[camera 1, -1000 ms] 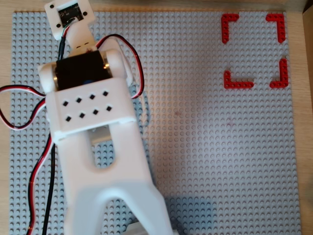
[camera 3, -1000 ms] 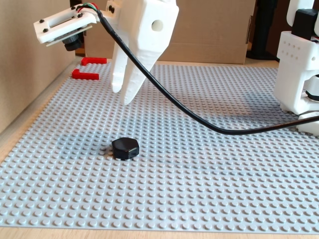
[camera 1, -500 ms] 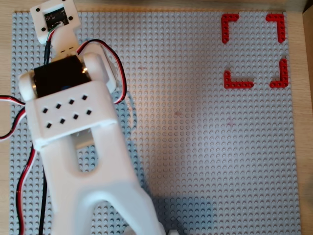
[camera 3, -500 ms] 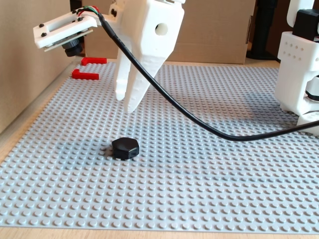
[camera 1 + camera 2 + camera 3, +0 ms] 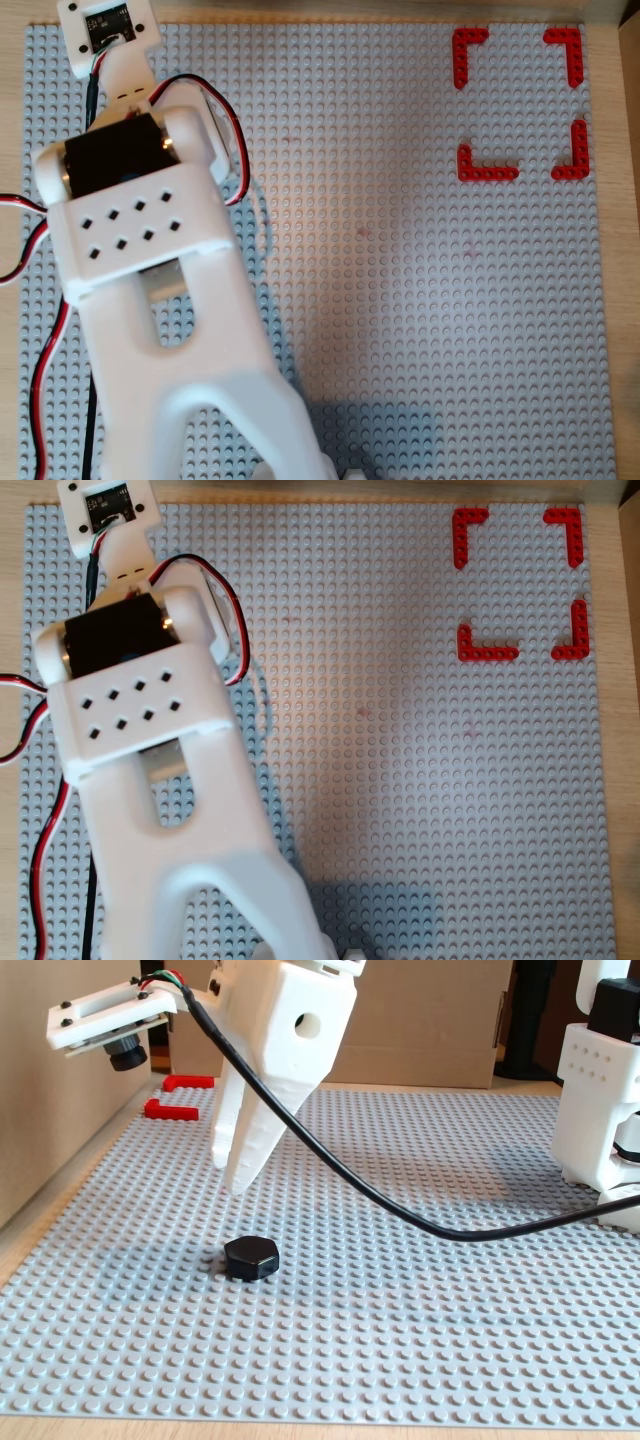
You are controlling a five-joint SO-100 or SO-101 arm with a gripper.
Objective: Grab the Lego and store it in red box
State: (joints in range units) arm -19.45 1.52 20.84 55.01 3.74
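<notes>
Pincer (image 5: pixel 230 1172) hangs nearly closed, empty, above one Lego (image 5: pixel 251 1257); four red corners.

In the fixed view the studded baseplate (image 5: pixel 420 1290) lies bare all around the Lego (image 5: pixel 250 1257), so it is reachable from every side. The tool (image 5: pixel 232 1170) hangs above and just behind it, with open air between. A black cable (image 5: pixel 400 1210) sags low across the plate to the right. In both overhead views the stretch toward the red box (image 5: pixel 519 103) is unobstructed.
</notes>
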